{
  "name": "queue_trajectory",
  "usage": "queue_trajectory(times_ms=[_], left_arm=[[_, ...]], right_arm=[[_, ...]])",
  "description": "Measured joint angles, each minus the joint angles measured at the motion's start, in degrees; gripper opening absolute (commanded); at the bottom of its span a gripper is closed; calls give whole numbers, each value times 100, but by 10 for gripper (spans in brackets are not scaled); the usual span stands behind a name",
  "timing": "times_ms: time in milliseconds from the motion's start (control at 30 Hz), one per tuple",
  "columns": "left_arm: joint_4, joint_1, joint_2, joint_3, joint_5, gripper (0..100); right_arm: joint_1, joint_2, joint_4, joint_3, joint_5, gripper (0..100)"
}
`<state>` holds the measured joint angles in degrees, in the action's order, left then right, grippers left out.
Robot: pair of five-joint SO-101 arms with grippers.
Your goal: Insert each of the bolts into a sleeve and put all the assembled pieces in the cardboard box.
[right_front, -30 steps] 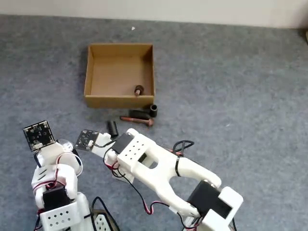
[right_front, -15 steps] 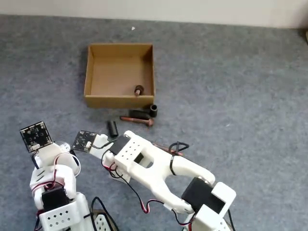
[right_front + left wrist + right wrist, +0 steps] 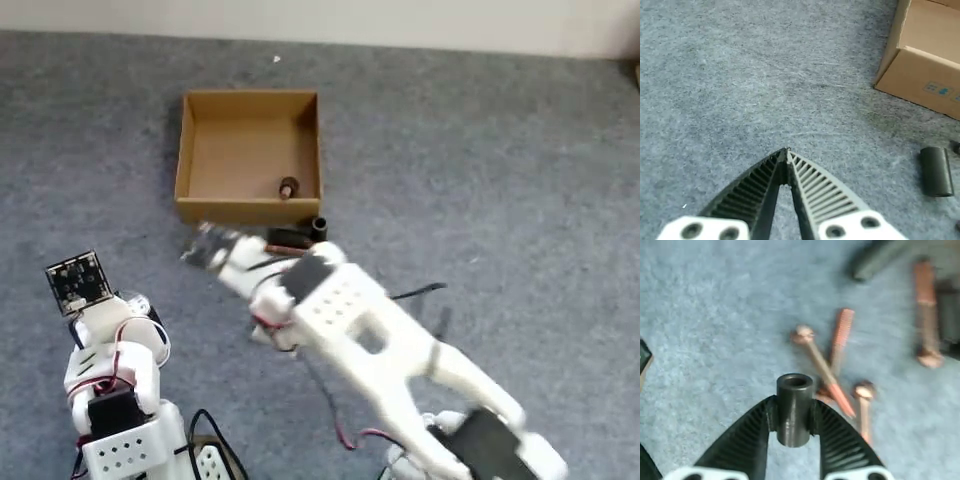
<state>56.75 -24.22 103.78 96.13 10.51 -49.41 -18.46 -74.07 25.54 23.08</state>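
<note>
The carpet (image 3: 740, 75) is a rough, fuzzy grey cloth. The box (image 3: 230, 211) is matt brown cardboard. The bolts (image 3: 822, 367) are coppery metal, threaded and faintly shiny. The sleeve (image 3: 795, 390) is smooth matt black. The right gripper (image 3: 795, 409) and left gripper (image 3: 786, 154) have ribbed black plastic fingers (image 3: 742, 440). The arm (image 3: 350, 310) shell is smooth white plastic.

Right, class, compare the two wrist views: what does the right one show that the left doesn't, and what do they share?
Right wrist view: the right pincer shut on a black sleeve, with copper bolts strewn on the floor beyond it. Left wrist view: the left pincer shut on nothing, and a corner of the cardboard box. Shared: grey carpet underneath.
</note>
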Motion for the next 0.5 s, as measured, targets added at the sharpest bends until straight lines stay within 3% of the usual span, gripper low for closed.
queue_trajectory(times_ms=[267, 500], left_arm=[[0, 0, 0, 0, 0, 6], [0, 343, 0, 0, 0, 6]], right_arm=[[1125, -1574, -246, 668, 9, 4], [2435, -2171, 695, 1925, -466, 4]])
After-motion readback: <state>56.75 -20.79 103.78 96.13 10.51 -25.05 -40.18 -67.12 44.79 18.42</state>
